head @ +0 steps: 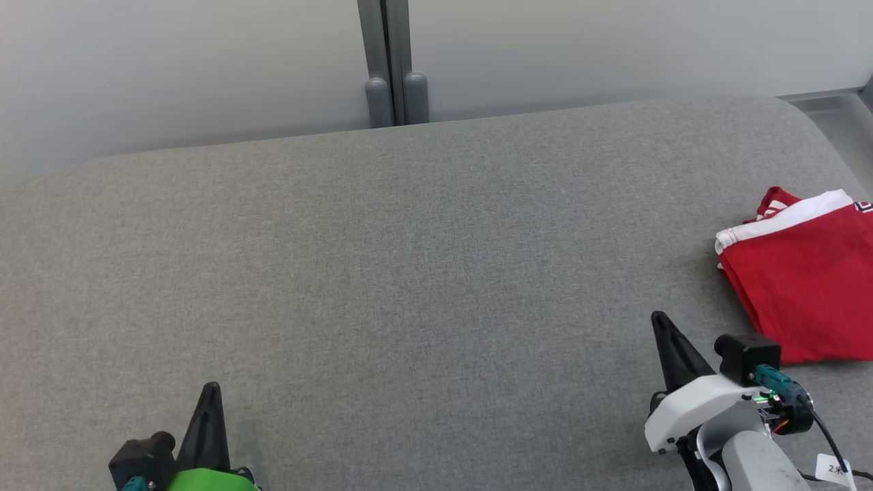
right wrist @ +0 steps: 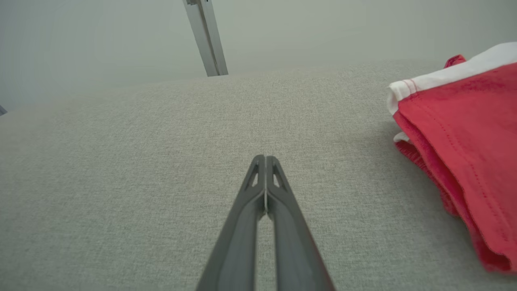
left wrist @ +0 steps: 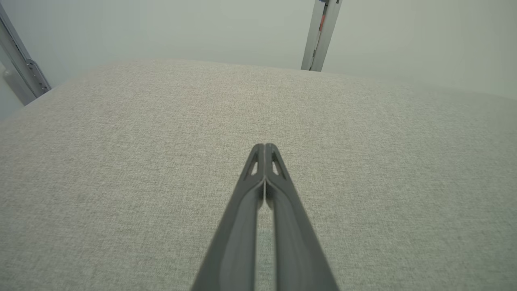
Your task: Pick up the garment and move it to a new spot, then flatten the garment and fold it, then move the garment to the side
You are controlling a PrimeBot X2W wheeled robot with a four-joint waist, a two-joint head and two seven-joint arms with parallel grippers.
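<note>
Grey fabric surface [head: 409, 273] bears a folded red garment [head: 805, 286].

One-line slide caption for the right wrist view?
Right gripper, shut and empty, points across the grey surface; the folded red-and-white garment lies apart at the view's right.

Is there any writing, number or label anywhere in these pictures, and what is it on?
"2米": on a small white tag hanging from the black cable at the lower right of the head view; it is tiny, so the second character is uncertain.
Red garment: a scrap of print at the picture's right edge, cut off and unreadable.
No other text can be read.
</note>
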